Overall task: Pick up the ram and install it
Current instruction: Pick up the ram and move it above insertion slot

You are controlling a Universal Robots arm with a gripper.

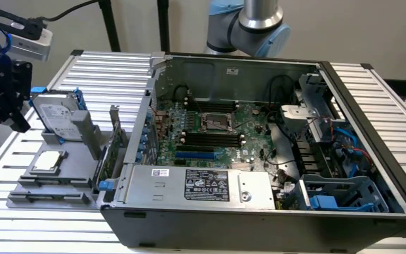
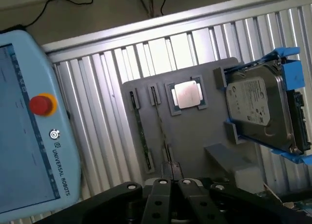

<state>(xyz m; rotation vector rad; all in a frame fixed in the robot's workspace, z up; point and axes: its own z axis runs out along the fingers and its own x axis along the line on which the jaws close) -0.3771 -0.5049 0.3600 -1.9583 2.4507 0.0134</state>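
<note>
Hovering with the black metal gripper (image 2: 173, 174) over one edge of a flat grey plastic holder tray (image 2: 195, 136), holding its jaws together and clasping nothing. Looking down along the ram (image 2: 159, 121), a long thin dark-green circuit-board stick standing on edge in a narrow slot of that tray, not yet lifted, with one end just beside the gripper. Also taking in a second matching green stick (image 2: 141, 131) sitting parallel in the neighbouring slot, apart from the first. Taking in, on the same tray, a square silver processor chip (image 2: 187, 95) lying in its recess near the sticks, and beyond it a silver boxy hard drive in a blue plastic frame (image 2: 258, 107) leaning tilted in its stand. Resting the tray on a ribbed aluminium worktop (image 2: 97, 112), near a pale-blue teach pendant with a round red button (image 2: 29, 151). In the exterior view, working at the exterior view's left of an open black computer case (image 1: 259, 225), well apart from the green motherboard (image 1: 252, 119) and its long black memory slots (image 1: 210, 139) lying inside.
</note>
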